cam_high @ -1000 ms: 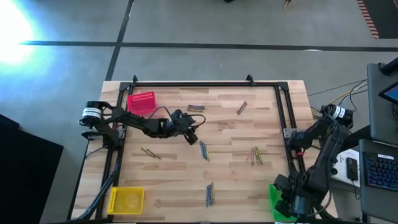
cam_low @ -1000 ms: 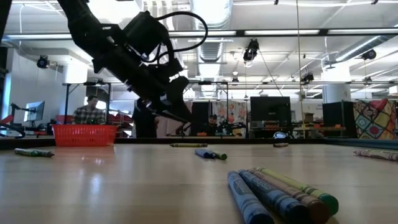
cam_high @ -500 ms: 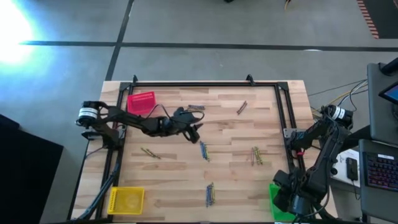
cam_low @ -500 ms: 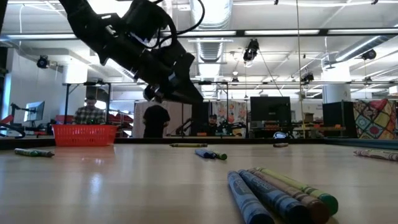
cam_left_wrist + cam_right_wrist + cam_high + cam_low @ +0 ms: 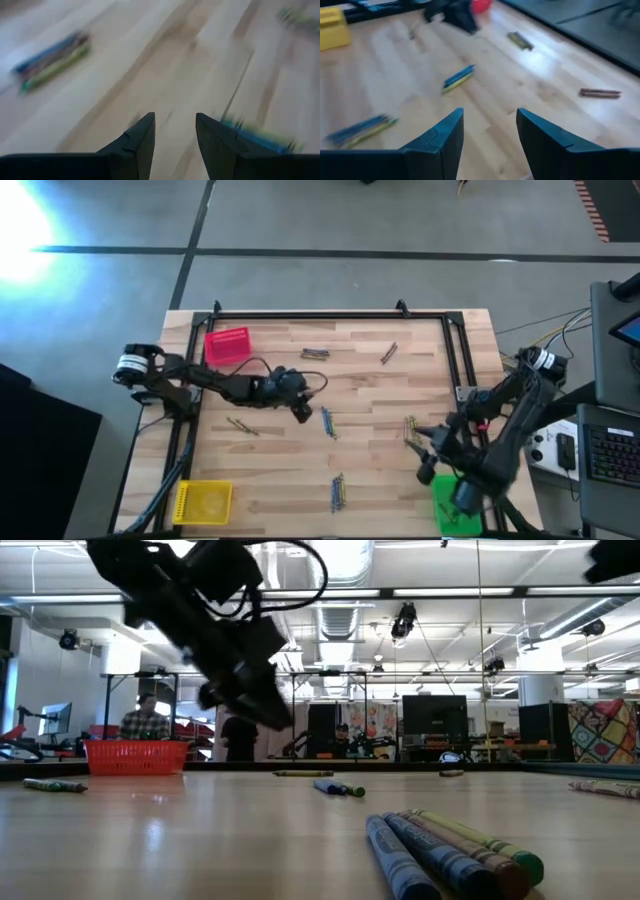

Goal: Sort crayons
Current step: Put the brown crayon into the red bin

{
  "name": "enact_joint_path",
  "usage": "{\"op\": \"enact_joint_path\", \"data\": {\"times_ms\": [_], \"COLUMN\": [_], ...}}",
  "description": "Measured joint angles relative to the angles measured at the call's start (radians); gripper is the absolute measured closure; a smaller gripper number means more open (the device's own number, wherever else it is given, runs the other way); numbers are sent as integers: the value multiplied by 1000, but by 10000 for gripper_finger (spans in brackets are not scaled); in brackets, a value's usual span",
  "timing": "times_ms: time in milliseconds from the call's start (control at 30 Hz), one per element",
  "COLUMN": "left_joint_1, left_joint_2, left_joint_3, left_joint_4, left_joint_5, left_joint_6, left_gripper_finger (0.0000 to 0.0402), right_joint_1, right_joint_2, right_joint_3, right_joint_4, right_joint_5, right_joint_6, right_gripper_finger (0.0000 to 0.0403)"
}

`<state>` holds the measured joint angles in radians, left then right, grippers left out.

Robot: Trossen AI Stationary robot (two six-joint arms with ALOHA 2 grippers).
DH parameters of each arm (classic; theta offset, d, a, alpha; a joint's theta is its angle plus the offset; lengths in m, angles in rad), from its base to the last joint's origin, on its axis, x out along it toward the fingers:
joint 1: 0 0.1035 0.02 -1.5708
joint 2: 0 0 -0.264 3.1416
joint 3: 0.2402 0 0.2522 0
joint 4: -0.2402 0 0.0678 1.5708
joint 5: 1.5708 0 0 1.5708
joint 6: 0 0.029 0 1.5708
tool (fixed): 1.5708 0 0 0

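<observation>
1. Starting at the near edge, a yellow square plastic bin (image 5: 203,502) sits in the near left corner of the pale wooden plank table (image 5: 280,470). A green square bin (image 5: 455,505) sits in the near right corner, partly hidden under the right arm.
2. A cluster of blue and yellow-olive crayons (image 5: 338,492) lies near the middle of the near edge, largest in the low view (image 5: 440,850).
3. The right gripper (image 5: 425,455) hangs over the table just left of the green bin. Its claw stands wide, with only bare wood showing between the fingers (image 5: 487,115).
4. Just beyond it lies a small bunch of yellow-olive and brown-red crayons (image 5: 411,430), close to the right rail.
5. On the left side, a thin pair of yellow-olive crayons (image 5: 241,425) lies alone on the wood.
6. At mid-table lies a blue crayon cluster (image 5: 327,420). The left gripper (image 5: 303,410) is just to its left, raised clear of the table in the low view (image 5: 250,700). Its claw stands apart and holds nothing (image 5: 175,120).
7. Farther back, a grey crayon cluster (image 5: 315,353) lies at centre, and a pair of brown-red crayons (image 5: 389,353) lies to its right.
8. A red square mesh bin (image 5: 228,345) stands in the far left corner.
9. Beyond the table, a seated person (image 5: 145,720) shows behind the red bin.
</observation>
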<state>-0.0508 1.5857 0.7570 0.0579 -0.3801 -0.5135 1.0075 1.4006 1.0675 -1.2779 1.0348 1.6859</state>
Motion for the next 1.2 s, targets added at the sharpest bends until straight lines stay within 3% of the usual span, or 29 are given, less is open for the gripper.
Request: {"op": "enact_joint_path", "data": {"times_ms": [167,367,667,733,867,1067,1200], "left_joint_1": [-87,-203,-347,-376,-436,-487,-498], "left_joint_2": [-50,-74,-47,-45,-50,-74,-70], "left_joint_3": [-1,-1,-2,-2,-2,-3,-3], "left_joint_4": [-235,-280,-286,-292,-367,-662,-717], "left_joint_5": [-80,-122,-214,-214,-211,-116,-21], "left_joint_6": [-110,-215,-373,-403,-483,-722,-727], "left_gripper_finger": [276,276,276,276,276,276,276], "right_joint_1": [-143,-339,-605,-630,-648,-648,-653], "right_joint_2": [-3,-3,31,48,72,94,113], "right_joint_3": [-37,-144,-268,-270,-260,-261,-261], "right_joint_4": [14,195,1071,1176,1198,1199,1199], "right_joint_5": [-46,-95,-407,-482,-511,-511,-511], "right_joint_6": [-43,-164,-871,-957,-998,-999,-1000], "right_gripper_finger": [226,229,236,236,236,236,236]}}
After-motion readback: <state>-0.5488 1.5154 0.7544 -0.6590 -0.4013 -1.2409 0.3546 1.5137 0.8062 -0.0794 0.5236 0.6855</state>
